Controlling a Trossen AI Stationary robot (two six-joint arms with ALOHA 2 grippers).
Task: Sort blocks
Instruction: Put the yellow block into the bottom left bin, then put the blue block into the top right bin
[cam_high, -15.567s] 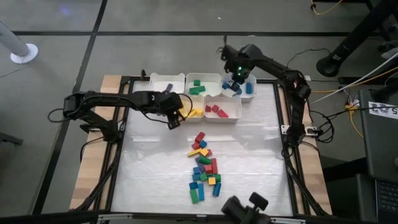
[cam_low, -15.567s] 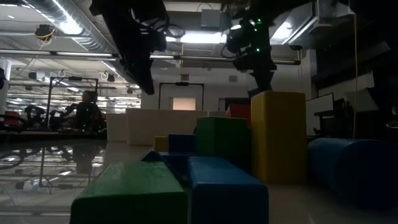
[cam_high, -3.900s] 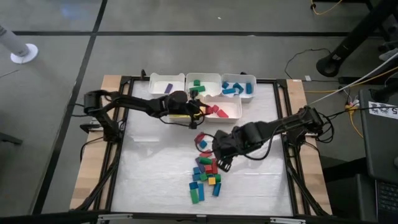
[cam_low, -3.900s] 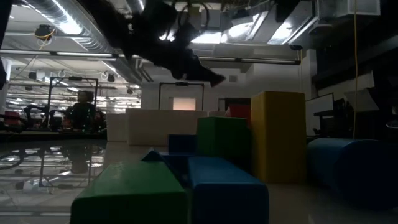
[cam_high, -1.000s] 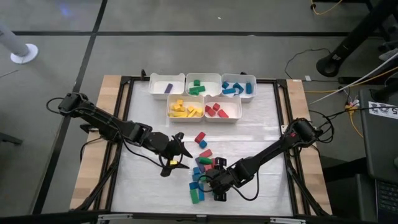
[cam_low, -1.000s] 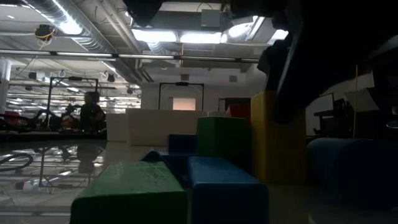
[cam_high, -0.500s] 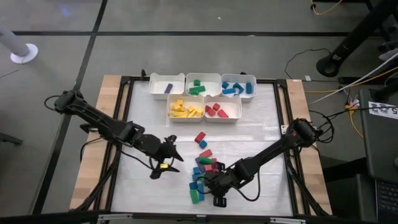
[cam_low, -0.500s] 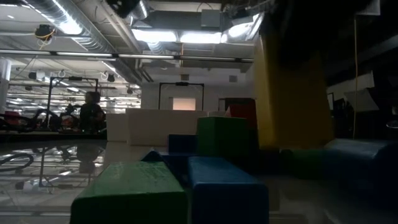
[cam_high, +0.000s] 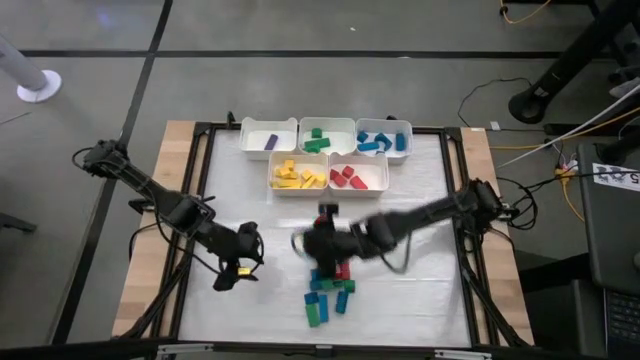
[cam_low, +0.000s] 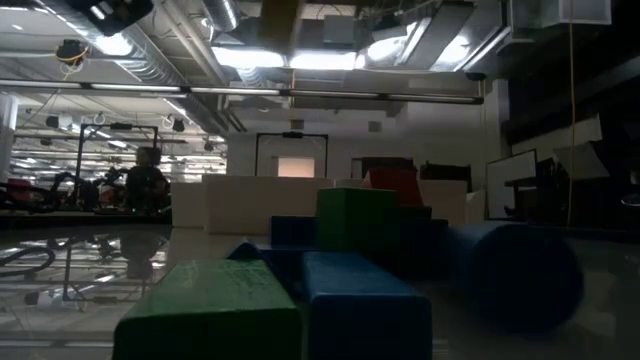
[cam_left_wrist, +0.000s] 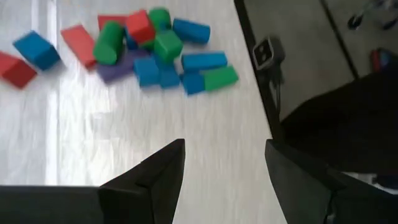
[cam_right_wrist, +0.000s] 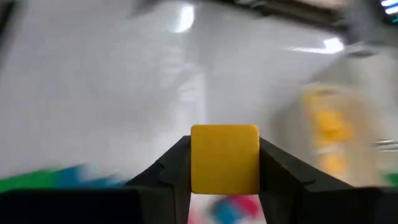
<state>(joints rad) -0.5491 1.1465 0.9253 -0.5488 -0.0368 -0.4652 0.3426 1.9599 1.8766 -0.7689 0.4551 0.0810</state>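
Observation:
My right gripper (cam_high: 313, 243) hangs above the table's middle, blurred, shut on a yellow block (cam_right_wrist: 224, 158). The loose blocks (cam_high: 330, 285), red, green, blue and purple, lie in a heap on the white table, just nearer than that gripper. The left wrist view shows the same heap (cam_left_wrist: 146, 50). My left gripper (cam_high: 240, 265) is open over bare table left of the heap, with nothing between its fingers (cam_left_wrist: 163, 168). My right gripper pinches the yellow block between its two fingers, one on each of two opposite sides (cam_right_wrist: 198, 160). The block's square face looks back at the wrist camera. It is lifted clear of the table and the heap.
Five white bins stand at the far edge: purple (cam_high: 268, 137), green (cam_high: 327, 135), blue (cam_high: 384, 138), yellow (cam_high: 298, 175), red (cam_high: 358, 176). Black frame rails (cam_high: 200, 200) run along the table's sides. Bare table lies left and right of the heap.
My right gripper has shut on the yellow block at the heap's near side. It then rose quickly and swung toward the far edge with the block lifted clear. My left gripper has drawn back toward the table's left edge, still open.

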